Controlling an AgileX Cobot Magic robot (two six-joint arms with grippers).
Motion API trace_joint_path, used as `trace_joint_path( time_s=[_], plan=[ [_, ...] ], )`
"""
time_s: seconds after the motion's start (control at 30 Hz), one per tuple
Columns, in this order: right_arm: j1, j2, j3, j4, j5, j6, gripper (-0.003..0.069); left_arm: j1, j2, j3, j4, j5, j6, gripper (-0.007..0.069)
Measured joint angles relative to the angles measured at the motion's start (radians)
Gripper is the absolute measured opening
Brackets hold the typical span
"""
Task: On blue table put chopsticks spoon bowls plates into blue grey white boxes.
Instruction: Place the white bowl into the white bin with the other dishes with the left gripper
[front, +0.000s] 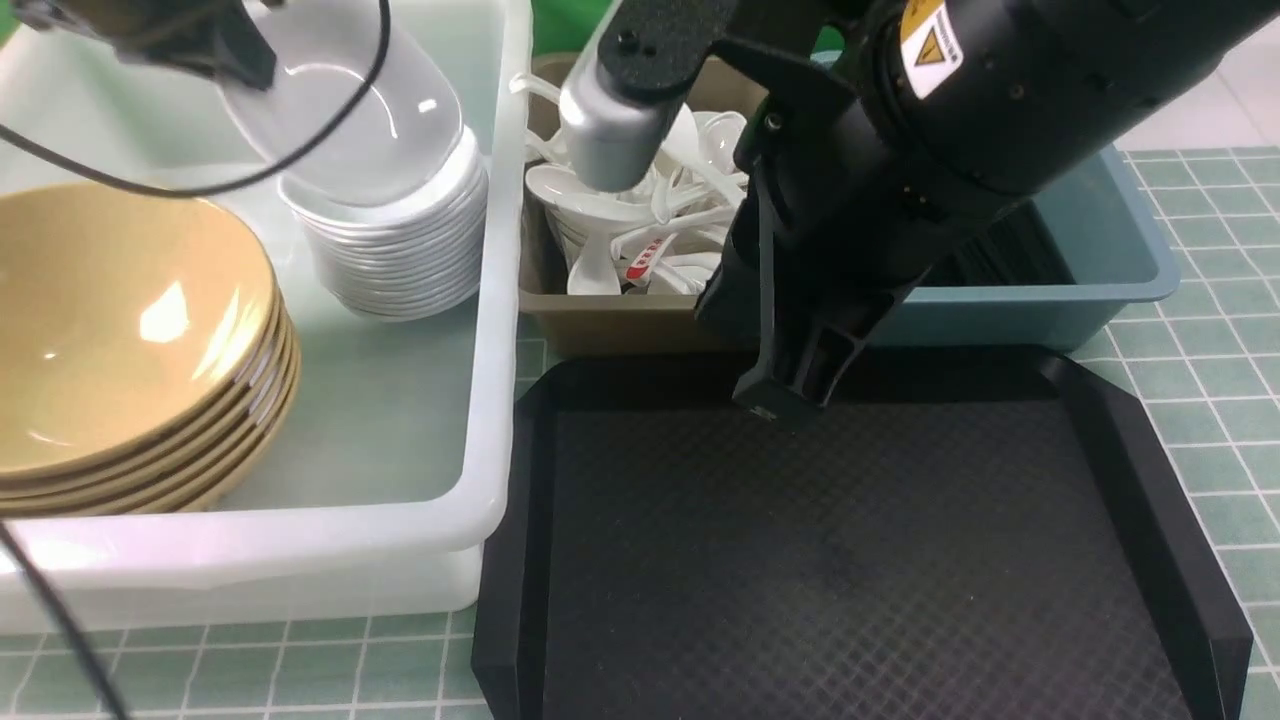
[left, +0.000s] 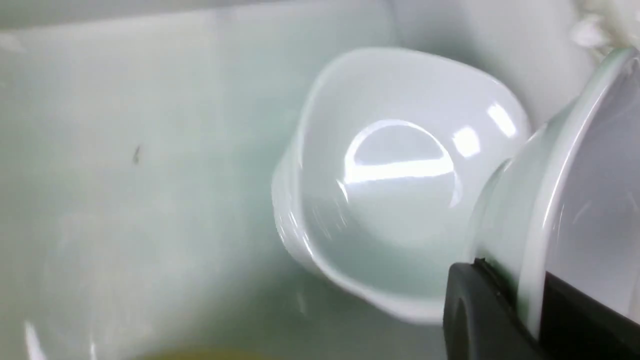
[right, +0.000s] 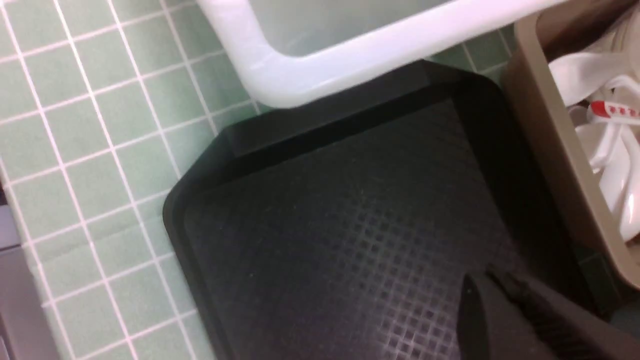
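The left pincer is clamped on the rim of a tilted white bowl. It holds the bowl just over the stack of white bowls at the back of the white tub, beside the stacked tan bowls. The right pincer is closed and empty above the black tray. White spoons fill the olive-grey box. The blue box stands beside it on the tiled desk.
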Motion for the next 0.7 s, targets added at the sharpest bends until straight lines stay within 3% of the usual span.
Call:
trace_joint_path(
  time_s=[0.17, 0.33, 0.4, 0.43, 0.5, 0.53, 0.57, 0.6, 0.7],
  plan=[
    [0.000, 0.000, 0.000, -0.019, 0.026, 0.006, 0.0048, 0.000, 0.094, 0.001, -0.010, -0.093, 0.004, 0.0007],
    [0.001, 0.000, 0.000, -0.039, 0.049, 0.015, 0.0048, 0.000, 0.146, 0.001, -0.010, -0.147, 0.039, 0.0089],
    [0.001, 0.000, 0.000, -0.047, 0.057, 0.024, 0.0048, 0.000, 0.154, 0.001, -0.011, -0.145, 0.082, 0.0202],
    [0.001, 0.000, 0.000, -0.048, 0.057, 0.024, 0.0048, 0.000, 0.154, 0.001, -0.011, -0.145, 0.084, 0.0202],
    [0.001, 0.000, 0.000, -0.048, 0.059, 0.025, 0.0048, 0.000, 0.154, -0.009, -0.011, -0.130, 0.105, 0.0336],
    [0.001, 0.000, 0.000, -0.048, 0.059, 0.025, 0.0048, 0.000, 0.154, -0.014, -0.011, -0.128, 0.105, 0.0358],
    [0.001, 0.000, 0.000, -0.048, 0.059, 0.025, 0.0048, 0.000, 0.152, -0.044, -0.008, -0.093, 0.106, 0.0465],
    [0.001, 0.000, 0.000, -0.048, 0.059, 0.027, 0.0048, 0.000, 0.148, -0.073, -0.004, -0.058, 0.101, 0.0517],
    [0.001, 0.000, 0.000, -0.048, 0.059, 0.039, 0.0048, -0.002, 0.119, -0.162, 0.024, 0.061, 0.052, 0.0588]
  ],
)
